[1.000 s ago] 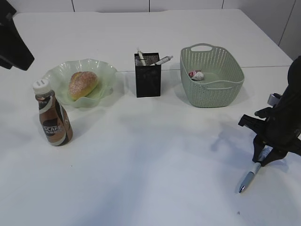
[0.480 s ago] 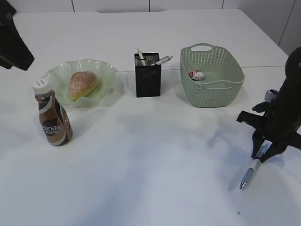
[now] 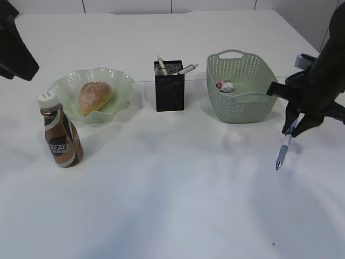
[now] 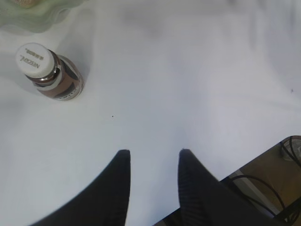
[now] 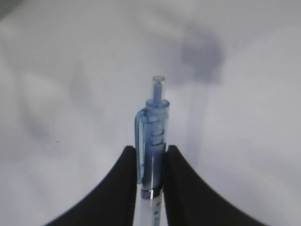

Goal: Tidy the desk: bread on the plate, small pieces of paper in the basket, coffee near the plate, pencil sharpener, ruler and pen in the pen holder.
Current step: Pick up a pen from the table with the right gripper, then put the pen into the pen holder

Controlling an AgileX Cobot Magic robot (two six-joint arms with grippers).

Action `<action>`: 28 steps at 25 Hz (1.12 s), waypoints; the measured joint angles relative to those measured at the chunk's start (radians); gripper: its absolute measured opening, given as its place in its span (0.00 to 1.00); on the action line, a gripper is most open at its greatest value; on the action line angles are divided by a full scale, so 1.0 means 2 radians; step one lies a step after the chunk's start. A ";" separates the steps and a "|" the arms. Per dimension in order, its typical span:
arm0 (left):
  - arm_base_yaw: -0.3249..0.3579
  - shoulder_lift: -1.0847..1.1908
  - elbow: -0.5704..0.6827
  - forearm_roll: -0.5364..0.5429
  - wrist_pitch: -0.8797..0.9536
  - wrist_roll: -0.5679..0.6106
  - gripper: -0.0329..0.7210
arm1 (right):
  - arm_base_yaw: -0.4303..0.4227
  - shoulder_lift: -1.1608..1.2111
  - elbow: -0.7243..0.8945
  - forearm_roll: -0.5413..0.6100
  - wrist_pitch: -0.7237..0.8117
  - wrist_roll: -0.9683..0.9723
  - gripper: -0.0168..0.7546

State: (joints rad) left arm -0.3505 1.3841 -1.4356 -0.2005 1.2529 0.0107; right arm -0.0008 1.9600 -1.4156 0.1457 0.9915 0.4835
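My right gripper (image 3: 292,127) is shut on a blue-and-white pen (image 3: 282,151), which hangs tip-down above the desk (image 3: 172,189) just right of the basket (image 3: 245,98). In the right wrist view the pen (image 5: 155,127) sits clamped between the jaws of the right gripper (image 5: 150,151). One crumpled piece of paper (image 3: 225,86) lies in the basket. The bread (image 3: 95,96) rests on the plate (image 3: 123,80). The coffee (image 3: 61,135) stands in front of the plate. Another pen (image 3: 186,69) pokes out of the pen holder (image 3: 170,91). My left gripper (image 4: 153,153) is open and empty above bare desk, near the coffee (image 4: 49,70). Ruler and pencil sharpener are hidden.
The left arm (image 3: 15,46) hangs at the far left, above the plate's side. The desk's near edge, with cables below it, shows at the lower right of the left wrist view (image 4: 277,160).
The right gripper has lifted the pen off the desk and carried it up and back, from the front right to beside the basket. The left arm has not moved.
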 joint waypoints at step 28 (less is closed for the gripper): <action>0.000 0.000 0.000 -0.006 0.000 0.000 0.36 | 0.000 -0.026 -0.127 0.185 -0.009 -0.418 0.22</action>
State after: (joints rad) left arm -0.3505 1.3841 -1.4356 -0.2125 1.2529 0.0107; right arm 0.0000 1.9080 -1.6694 0.5162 0.9736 -0.3517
